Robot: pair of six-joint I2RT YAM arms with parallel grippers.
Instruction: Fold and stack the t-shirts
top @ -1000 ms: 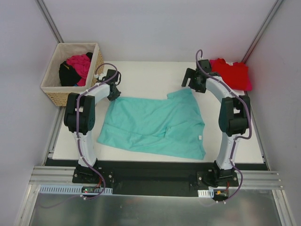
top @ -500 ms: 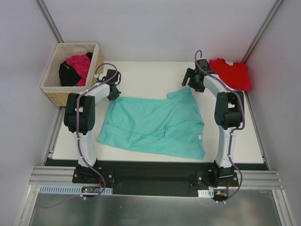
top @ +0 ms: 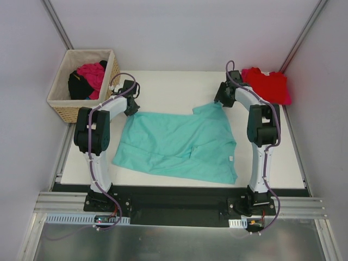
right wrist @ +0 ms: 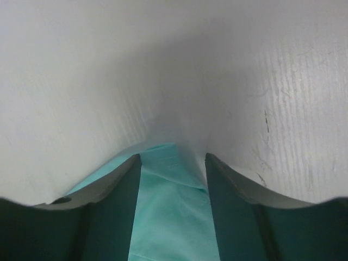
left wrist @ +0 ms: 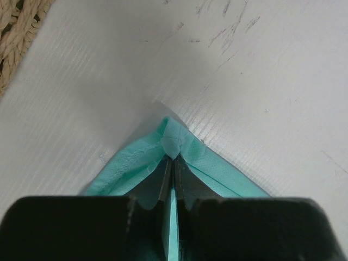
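A teal t-shirt [top: 179, 144] lies spread and slightly rumpled on the white table [top: 174, 87]. My left gripper [top: 132, 109] is shut on its far left corner; in the left wrist view the teal cloth [left wrist: 174, 142] bunches out past the closed fingertips. My right gripper [top: 224, 101] is open at the far right corner; in the right wrist view teal cloth [right wrist: 171, 185] lies between the spread fingers [right wrist: 122, 179]. A red t-shirt [top: 270, 85] lies folded at the far right corner of the table. A magenta-pink shirt [top: 91, 74] sits in the basket.
A wicker basket [top: 60, 103] stands off the table's far left corner, holding the pink shirt and a black garment [top: 77, 87]. Its weave shows at the top left of the left wrist view [left wrist: 13, 27]. Grey walls enclose the table.
My right gripper has moved in from beside the red shirt and down onto the teal shirt's far right corner. The left arm and the shirt have not moved.
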